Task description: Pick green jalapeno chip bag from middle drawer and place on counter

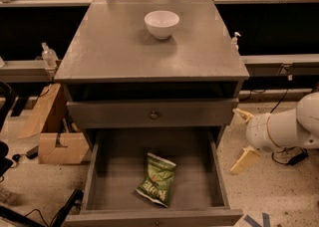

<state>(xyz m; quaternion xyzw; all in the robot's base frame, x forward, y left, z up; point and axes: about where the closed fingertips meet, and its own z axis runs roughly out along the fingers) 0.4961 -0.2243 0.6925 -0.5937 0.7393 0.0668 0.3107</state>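
One bag, one open drawer, nothing grabbed yet, so I'd call this the very start: the reach-in step.

The green jalapeno chip bag (156,187) is lying flat on the floor of the middle drawer (199,171), which is pulled out. The bag sits toward the front edge, roughly centred left to right and turned a little askew. Nothing else is in there with it.

The gripper (243,139) hangs off to the right of the cabinet. It's outside the drawer, just past its right wall, and a bit below the closed drawer front (153,115) with the little knob. Its two tan fingers (245,160) are spread apart with nothing between them. The white arm (284,127) behind it comes in from the right edge.

Up top, the counter surface (114,52) carries a white bowl (161,24) near the back, so my guess is the front half is the obvious drop-off spot later.

Next move, as I see it: the gripper has to swing left over the right drawer wall, come down on the bag and pinch it. The closed drawer above sits over the rear of the opening, so coming in from the front and top looks safer. The bag is flat, crinkly foil, so it'll probably need to press down and catch a fold or an edge instead of straddling the whole thing. After that it has to lift clear of the drawer walls before heading up.
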